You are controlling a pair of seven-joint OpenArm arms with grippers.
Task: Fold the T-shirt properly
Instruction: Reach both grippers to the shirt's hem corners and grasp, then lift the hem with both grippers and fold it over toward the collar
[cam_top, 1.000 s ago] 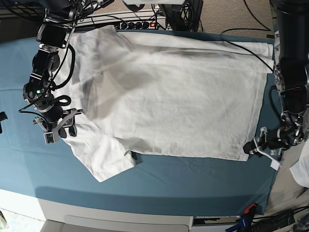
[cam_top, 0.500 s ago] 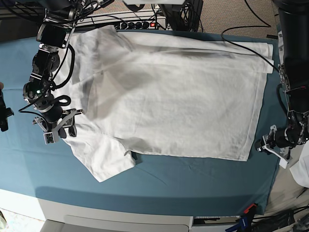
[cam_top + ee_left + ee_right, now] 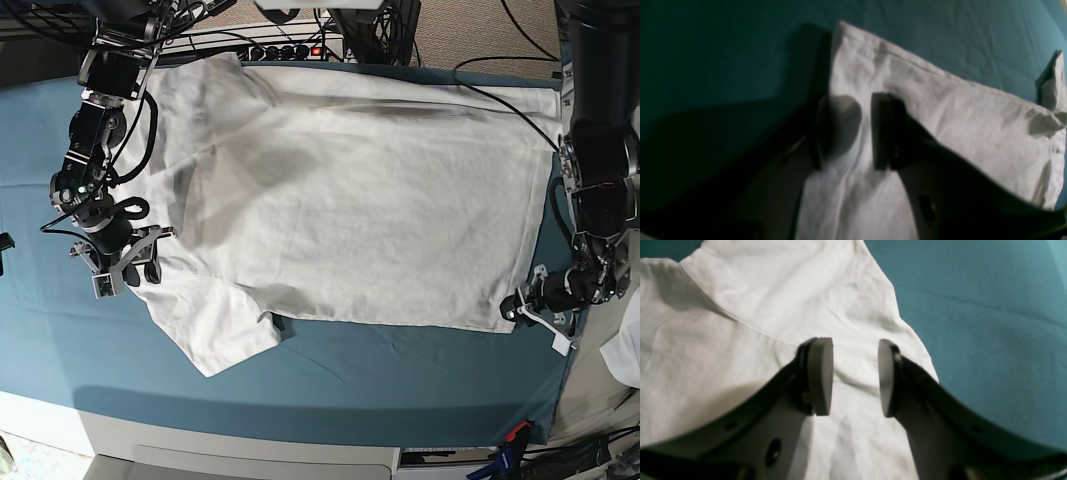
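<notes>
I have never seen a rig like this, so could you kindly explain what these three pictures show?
One camera looks down on a table under a teal sheet, where a white T-shirt lies spread flat. The other two cameras sit on the robot's wrists, looking along each end effector. The right end effector hangs open over the shirt near a sleeve. The left end effector straddles the shirt's hem corner, jaws apart. Neither has lifted any cloth.

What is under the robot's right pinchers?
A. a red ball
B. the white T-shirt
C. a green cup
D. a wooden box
B: the right wrist view shows the right gripper with its jaws apart over the white T-shirt, which lies on the teal sheet.
</notes>
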